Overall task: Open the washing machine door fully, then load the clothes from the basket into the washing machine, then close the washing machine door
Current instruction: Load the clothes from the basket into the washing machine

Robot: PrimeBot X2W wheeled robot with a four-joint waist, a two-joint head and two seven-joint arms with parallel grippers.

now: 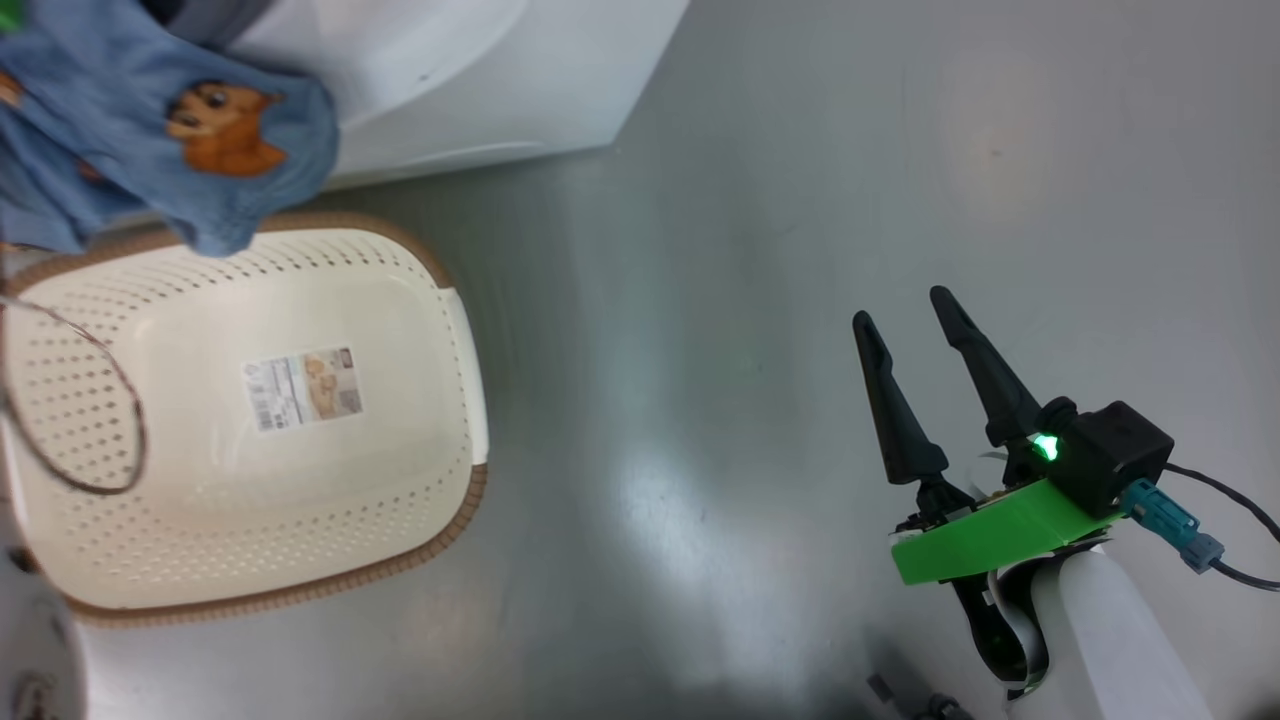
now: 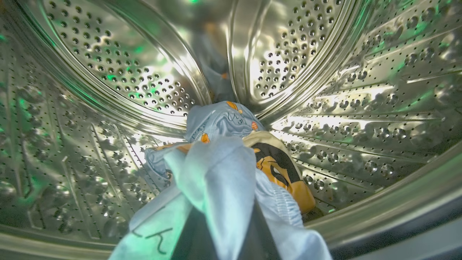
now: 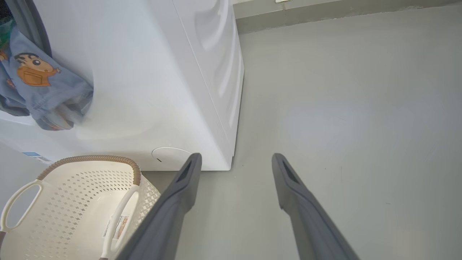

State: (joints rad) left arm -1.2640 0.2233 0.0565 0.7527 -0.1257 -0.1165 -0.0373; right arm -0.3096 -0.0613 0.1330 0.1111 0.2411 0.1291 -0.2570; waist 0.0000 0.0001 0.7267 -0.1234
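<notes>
Left wrist view: left gripper (image 2: 225, 231) closed on the clothes (image 2: 216, 169), bunched inside the steel drum (image 2: 108, 57). Head and right wrist views: right gripper (image 1: 900, 310) spread wide, empty; their tail hangs out of the washing machine (image 3: 144, 72) above the basket (image 1: 470, 400).

Clothes (image 3: 39, 83) hang across the washing machine (image 3: 144, 90) mouth; open floor (image 1: 750, 300) beside the basket (image 1: 250, 420).

Grey floor (image 1: 800, 200) (glossy) carries the basket (image 1: 400, 300) and washing machine (image 3: 144, 90).
</notes>
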